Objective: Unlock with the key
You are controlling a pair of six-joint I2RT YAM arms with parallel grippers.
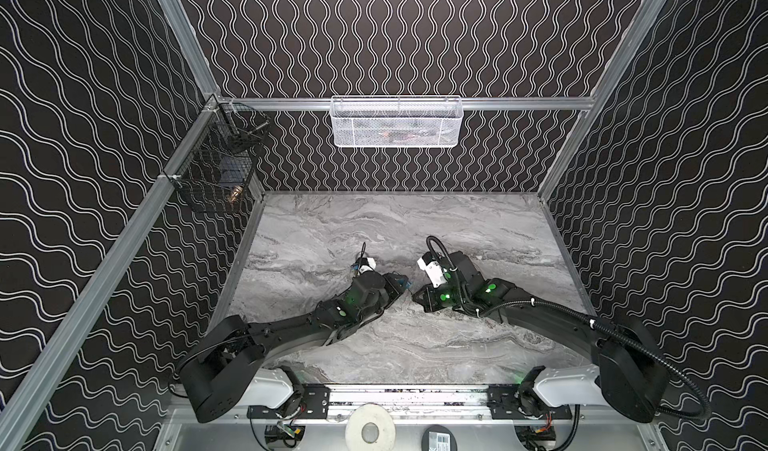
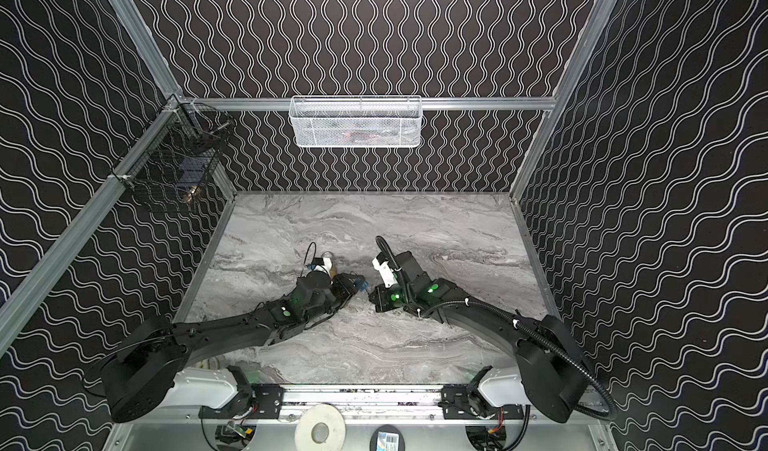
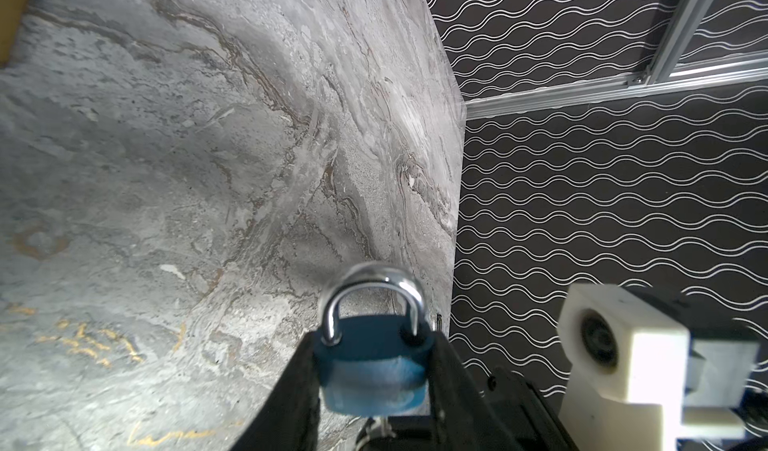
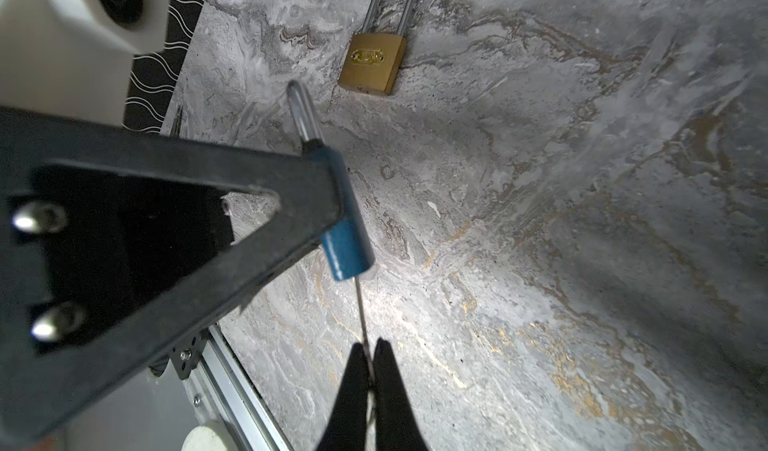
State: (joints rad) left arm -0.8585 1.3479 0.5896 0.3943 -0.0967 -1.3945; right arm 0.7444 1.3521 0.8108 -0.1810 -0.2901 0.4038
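The left tool (image 3: 374,351) is half closed on the two sides of the blue padlock (image 3: 374,382) and holds it near the middle of the surface (image 3: 166,179), with the shackle shut. The right tool (image 4: 370,359), at about 4 o'clock from this padlock in both top views, is pinched tight on the thin key (image 4: 360,303). The key's tip reaches the padlock's base. A brass padlock (image 4: 372,62) lies flat at about 10 o'clock from the blue one.

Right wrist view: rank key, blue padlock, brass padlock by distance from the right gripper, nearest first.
1. key: pinched in the right gripper.
2. blue padlock: at the key's far end.
3. brass padlock: lying on the table, beyond the blue one.
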